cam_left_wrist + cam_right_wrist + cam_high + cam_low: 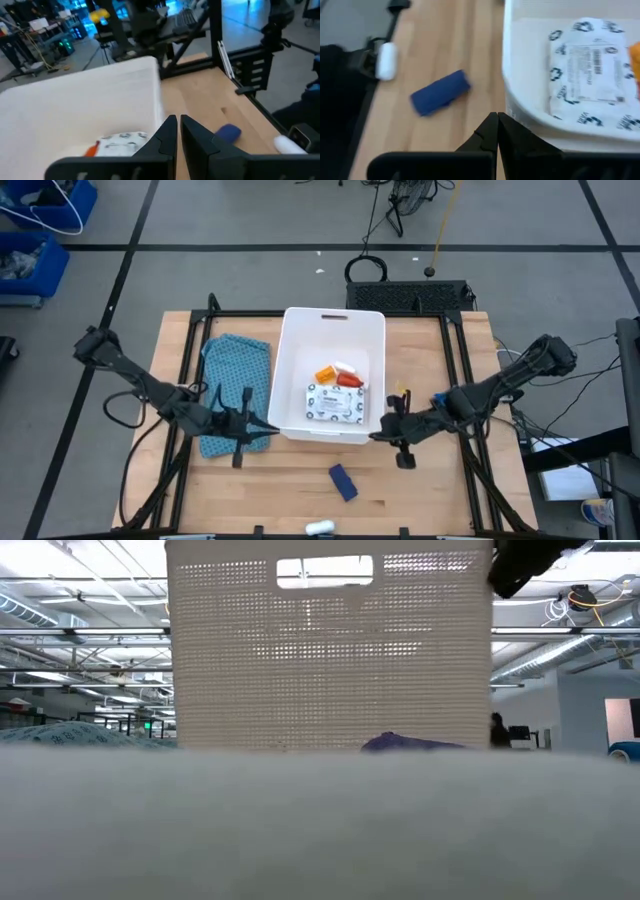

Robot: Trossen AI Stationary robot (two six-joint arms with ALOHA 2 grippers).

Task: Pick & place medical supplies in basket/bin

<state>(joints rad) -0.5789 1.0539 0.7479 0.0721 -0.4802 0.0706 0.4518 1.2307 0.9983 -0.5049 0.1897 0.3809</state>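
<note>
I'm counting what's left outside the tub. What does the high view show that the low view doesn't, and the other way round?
Only the high view shows the tub's contents: the white printed packet, orange pill bottle and red bottle, plus both shut hands, left and right. Only the low view shows the tub's perforated wall. Both show the white tub, the blue piece, the teal cloth and the white tube at the table edge.

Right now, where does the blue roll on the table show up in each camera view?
High view: blue roll lies on bare wood, near the front edge, just outside the white bin.
Low view: a blue sliver in front of the bin's perforated wall, probably the roll.
Left wrist view: beyond the gripper, right of the bin.
Right wrist view: on wood beside the bin.
Shared landmark: the white bin.
</note>
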